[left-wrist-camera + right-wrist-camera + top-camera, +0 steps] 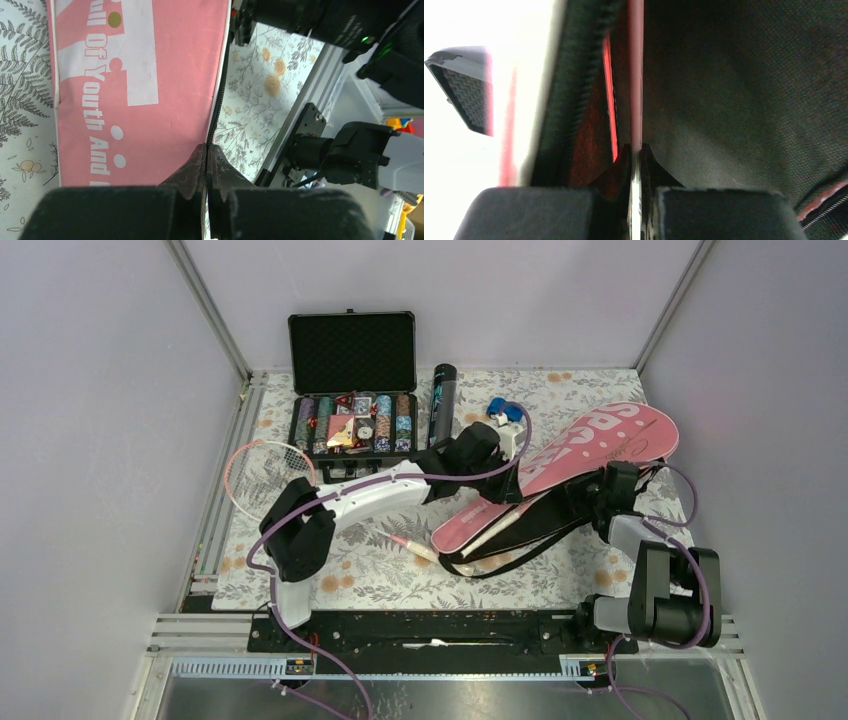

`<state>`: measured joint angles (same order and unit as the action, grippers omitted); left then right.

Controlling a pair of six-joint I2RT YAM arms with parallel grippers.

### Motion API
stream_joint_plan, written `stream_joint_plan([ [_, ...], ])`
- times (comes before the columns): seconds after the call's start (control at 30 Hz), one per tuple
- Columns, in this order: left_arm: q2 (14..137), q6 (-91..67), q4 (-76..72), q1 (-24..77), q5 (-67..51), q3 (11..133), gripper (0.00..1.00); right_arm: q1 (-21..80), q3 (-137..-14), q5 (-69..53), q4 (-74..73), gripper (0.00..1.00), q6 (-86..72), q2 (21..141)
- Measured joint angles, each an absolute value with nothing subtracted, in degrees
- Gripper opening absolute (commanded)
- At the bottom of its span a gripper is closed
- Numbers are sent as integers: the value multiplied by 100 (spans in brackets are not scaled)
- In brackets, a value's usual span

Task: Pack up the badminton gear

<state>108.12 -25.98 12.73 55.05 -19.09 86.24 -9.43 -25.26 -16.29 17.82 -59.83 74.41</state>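
The pink racket cover (pixel 590 445) lies at centre right, its black strap (pixel 520 555) looping toward the front. My left gripper (pixel 507 483) is shut on the cover's black zipper edge (pixel 216 110), its closed jaws seen in the left wrist view (pixel 206 150). My right gripper (pixel 580 502) reaches into the cover's open side. In the right wrist view it (pixel 635 150) is shut on a thin pink rod (pixel 635 75) that looks like a racket shaft, beside black lining (pixel 734 100). Another pink-framed racket (pixel 265 475) lies left, its white handle (pixel 425 550) near the cover's narrow end. The black tube (pixel 443 400) stands at the back. No shuttlecock shows.
An open black case of poker chips (pixel 352 420) sits at the back left. A small blue toy car (pixel 507 412) is behind the left gripper. Walls close in on both sides, and a rail (pixel 440 630) runs along the near edge.
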Motion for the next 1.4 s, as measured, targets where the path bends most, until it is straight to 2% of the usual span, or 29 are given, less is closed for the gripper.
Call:
stream_joint_plan([
  [0.33, 10619, -3356, 521, 5492, -1559, 8473, 0, -910, -2958, -1614, 2255, 2, -6156, 8187],
  [0.53, 10619, -3723, 283, 5393, -1297, 8307, 0, -902, -3267, -1802, 2453, 37, -6195, 8637],
  [0.73, 10628, -3962, 368, 5360, -1192, 8007, 18, -958, -3483, -1715, 2032, 58, -6167, 8691],
  [0.97, 10632, -3994, 368, 5317, -1105, 8023, 35, -980, -4014, -1413, 338, 60, -5736, 8049],
  [1.23, 10363, -3741, 891, 5317, -585, 8038, 38, -982, -4414, -943, -1393, 60, -5054, 6965],
  [1.4, 9426, -3909, 1354, 5310, 412, 7793, 42, -982, -4519, -972, -2043, 57, -4486, 6418],
])
